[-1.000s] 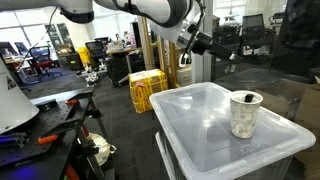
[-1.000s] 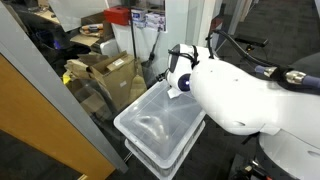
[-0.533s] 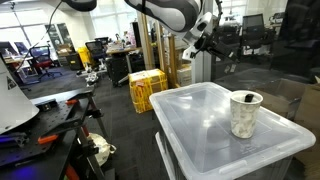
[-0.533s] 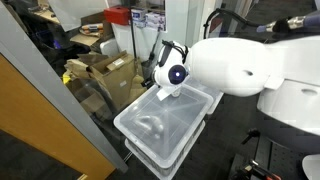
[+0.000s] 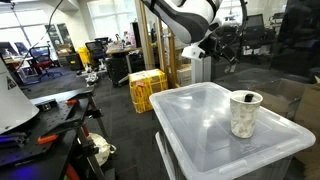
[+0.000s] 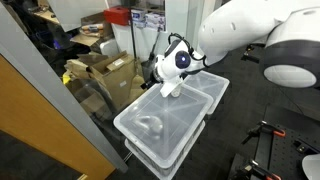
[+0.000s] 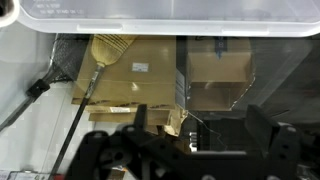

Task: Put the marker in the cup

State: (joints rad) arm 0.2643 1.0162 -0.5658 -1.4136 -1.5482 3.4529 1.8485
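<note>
The cup, whitish and crinkly, stands upright on the lid of the clear plastic bin near its right side. A dark shape shows at the cup's rim; I cannot tell whether it is the marker, and I see no marker anywhere else. My gripper hangs high beyond the bin's far edge, well apart from the cup. In the wrist view its dark fingers stand wide apart with nothing between them. The arm's end also shows above the bin in an exterior view.
A yellow crate stands on the floor behind the bin. Cardboard boxes lie beside the bin and fill the wrist view. A workbench with tools is at the left. A pillar stands behind the arm.
The arm has swung sideways, taking the gripper slightly lower. The cup has not moved.
</note>
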